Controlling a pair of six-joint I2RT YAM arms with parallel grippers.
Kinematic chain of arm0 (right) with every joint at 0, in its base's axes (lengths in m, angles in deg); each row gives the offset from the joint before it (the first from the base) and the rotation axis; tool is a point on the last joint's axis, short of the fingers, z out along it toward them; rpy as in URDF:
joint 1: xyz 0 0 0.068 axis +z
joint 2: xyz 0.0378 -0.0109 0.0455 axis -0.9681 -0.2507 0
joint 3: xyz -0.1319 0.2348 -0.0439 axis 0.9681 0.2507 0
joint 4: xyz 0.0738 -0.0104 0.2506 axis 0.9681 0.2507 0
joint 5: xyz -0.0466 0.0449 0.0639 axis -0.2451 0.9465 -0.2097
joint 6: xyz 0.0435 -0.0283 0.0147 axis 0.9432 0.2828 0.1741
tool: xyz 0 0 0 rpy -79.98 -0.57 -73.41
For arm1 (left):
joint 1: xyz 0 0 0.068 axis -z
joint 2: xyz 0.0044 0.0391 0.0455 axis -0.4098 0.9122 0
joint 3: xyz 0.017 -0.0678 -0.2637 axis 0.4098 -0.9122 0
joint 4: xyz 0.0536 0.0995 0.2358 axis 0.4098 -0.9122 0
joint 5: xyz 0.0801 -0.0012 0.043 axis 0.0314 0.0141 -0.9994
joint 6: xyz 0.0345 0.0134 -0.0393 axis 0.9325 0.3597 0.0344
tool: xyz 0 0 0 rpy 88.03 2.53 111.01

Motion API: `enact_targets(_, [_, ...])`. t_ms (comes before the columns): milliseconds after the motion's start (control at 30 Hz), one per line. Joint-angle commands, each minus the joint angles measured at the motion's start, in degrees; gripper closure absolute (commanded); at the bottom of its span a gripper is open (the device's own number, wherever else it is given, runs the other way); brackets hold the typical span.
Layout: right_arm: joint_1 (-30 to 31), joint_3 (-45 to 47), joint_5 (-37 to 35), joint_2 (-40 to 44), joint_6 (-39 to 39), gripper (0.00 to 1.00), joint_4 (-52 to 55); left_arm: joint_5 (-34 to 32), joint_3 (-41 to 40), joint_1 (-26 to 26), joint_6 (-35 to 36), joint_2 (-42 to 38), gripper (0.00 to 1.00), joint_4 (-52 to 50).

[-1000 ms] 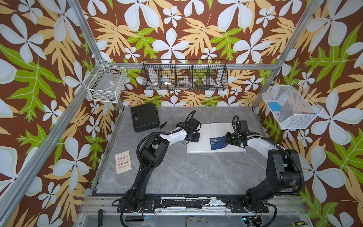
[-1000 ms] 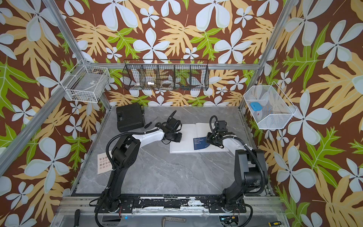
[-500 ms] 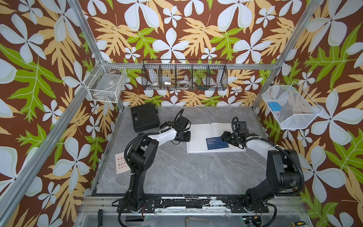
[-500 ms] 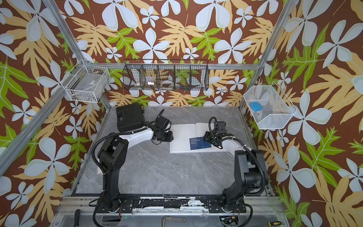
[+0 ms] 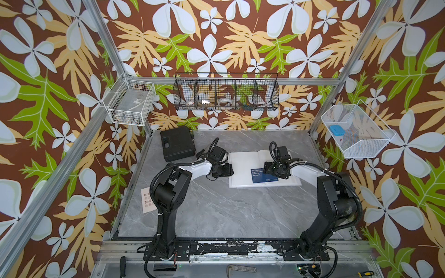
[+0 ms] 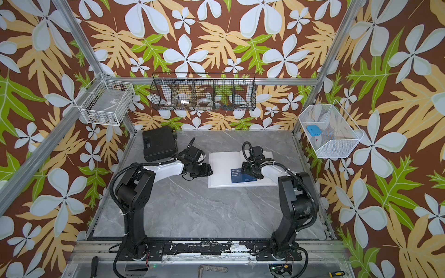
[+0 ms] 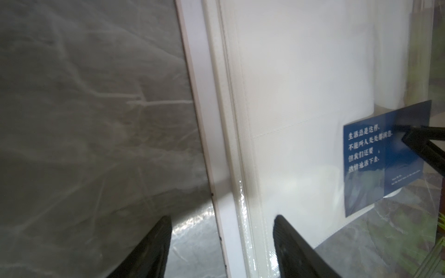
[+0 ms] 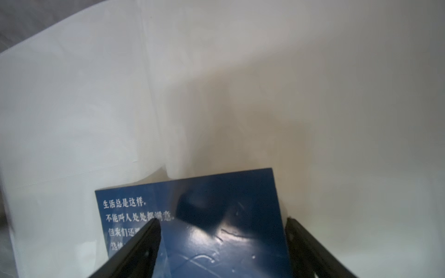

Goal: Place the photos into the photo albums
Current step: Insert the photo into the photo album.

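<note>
Two pincers, both spread: left pincer point(image 7: 221, 217) at the open album's point(image 5: 240, 168) left edge, right pincer point(image 8: 222, 220) above the navy photo point(image 5: 258, 177) (lying flat across the album's spine).

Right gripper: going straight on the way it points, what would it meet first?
Probably the navy blue card on the white album; the right gripper hangs open over it, depth unclear.

White album point(image 5: 240, 163) lay open mid table point(image 5: 216, 211) w/ navy card point(image 5: 258, 177) flat at its near edge; cream card point(image 5: 145, 204) at table's left edge.
</note>
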State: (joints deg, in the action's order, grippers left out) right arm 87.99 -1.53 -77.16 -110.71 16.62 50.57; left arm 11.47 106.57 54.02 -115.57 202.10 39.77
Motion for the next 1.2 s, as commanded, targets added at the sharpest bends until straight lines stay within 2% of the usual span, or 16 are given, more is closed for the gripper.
enact_targets(0, [0.92,-0.75,-0.88,-0.81,1.49,0.16,0.83,1.11,-1.14,-0.12,-0.70,0.17,0.30,0.53])
enact_targets(267, [4.08,-3.54,2.07,-3.62,2.46,0.15,0.62,3.29,-2.44,-0.12,-0.88,0.72,0.28,1.85])
enact_targets(400, [6.87,-6.53,1.19,-5.34,2.97,0.15,2.45,5.48,-3.74,-0.12,-1.39,0.87,0.28,3.70])
enact_targets(667, [8.61,-8.16,4.35,-7.11,4.51,0.12,2.53,9.19,-7.19,-0.12,-3.05,0.54,0.28,7.91])
enact_targets(867, [10.58,-10.06,6.44,-9.32,4.76,0.11,2.86,9.97,-7.86,-0.15,-3.85,0.81,0.28,9.21])
enact_targets(1167, [10.90,-10.20,5.93,-8.91,3.49,0.10,3.49,9.71,-9.08,-0.12,-4.57,0.29,0.29,10.02])
